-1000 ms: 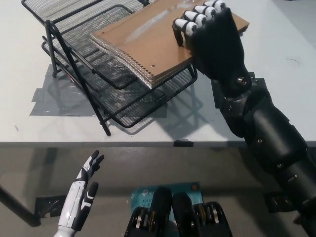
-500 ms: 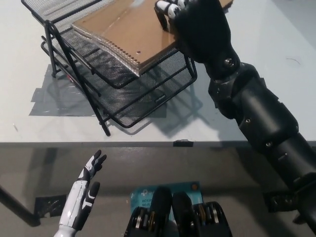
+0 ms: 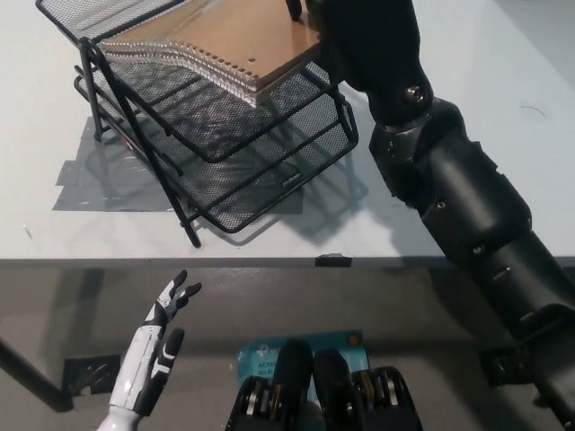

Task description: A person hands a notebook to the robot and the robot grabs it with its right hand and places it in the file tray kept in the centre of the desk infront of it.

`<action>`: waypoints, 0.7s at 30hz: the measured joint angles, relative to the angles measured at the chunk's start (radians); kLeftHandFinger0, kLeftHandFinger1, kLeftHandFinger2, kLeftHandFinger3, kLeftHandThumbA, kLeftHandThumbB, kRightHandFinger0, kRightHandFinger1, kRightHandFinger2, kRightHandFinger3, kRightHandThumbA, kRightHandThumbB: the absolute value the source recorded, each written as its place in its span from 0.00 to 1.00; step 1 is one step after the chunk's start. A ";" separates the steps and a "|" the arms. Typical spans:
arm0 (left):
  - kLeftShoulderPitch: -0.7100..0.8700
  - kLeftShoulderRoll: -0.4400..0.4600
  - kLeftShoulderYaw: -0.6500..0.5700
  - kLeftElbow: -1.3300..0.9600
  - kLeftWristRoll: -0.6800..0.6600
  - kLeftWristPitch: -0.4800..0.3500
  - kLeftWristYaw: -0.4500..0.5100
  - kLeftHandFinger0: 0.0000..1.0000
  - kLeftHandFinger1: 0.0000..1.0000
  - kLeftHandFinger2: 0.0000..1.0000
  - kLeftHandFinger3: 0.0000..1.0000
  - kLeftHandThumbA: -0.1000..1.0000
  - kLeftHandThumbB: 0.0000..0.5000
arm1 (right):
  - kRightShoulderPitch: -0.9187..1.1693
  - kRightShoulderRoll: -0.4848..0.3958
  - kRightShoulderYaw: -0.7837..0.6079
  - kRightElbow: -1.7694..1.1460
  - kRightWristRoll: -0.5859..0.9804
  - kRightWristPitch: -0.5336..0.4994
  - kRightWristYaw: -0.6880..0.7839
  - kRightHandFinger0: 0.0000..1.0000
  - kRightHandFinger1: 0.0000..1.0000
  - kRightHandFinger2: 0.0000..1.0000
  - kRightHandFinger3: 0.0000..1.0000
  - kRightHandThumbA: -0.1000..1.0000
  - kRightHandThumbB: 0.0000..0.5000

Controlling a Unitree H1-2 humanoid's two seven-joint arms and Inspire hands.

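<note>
On the grey desk (image 3: 467, 135), your black mesh file tray (image 3: 225, 153) sits just left of the right hand (image 3: 368, 36), which grips the spiral notebook (image 3: 234, 40) by its right end. The notebook's long axis runs leftward from the hand, over the upper tier. Since a second ago it has moved further left, above the tray. Your left hand (image 3: 153, 355) idles below the desk edge, fingers spread.

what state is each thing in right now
notebook: closed, tilted, in the air over the upper tier, held at its right edge
file tray: upright on the desk, lower tiers hold nothing
right hand: shut on the notebook
left hand: open, fingers apart, resting below the desk edge
</note>
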 measured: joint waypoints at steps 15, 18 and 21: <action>-0.004 -0.002 0.000 -0.001 0.029 0.005 0.000 1.00 0.94 0.83 1.00 1.00 0.54 | 0.006 0.104 -0.048 0.331 0.085 0.023 -0.136 0.00 0.00 0.06 0.02 0.93 0.00; -0.004 -0.002 0.000 -0.001 0.036 0.005 0.000 0.99 0.93 0.83 1.00 1.00 0.56 | 0.008 0.126 -0.048 0.379 0.101 0.025 -0.168 0.00 0.00 0.10 0.10 0.86 0.00; -0.004 -0.002 0.000 -0.001 0.039 0.005 0.000 1.00 0.93 0.83 1.00 1.00 0.56 | 0.013 0.151 -0.045 0.414 0.117 0.025 -0.202 0.00 0.00 0.10 0.13 0.83 0.00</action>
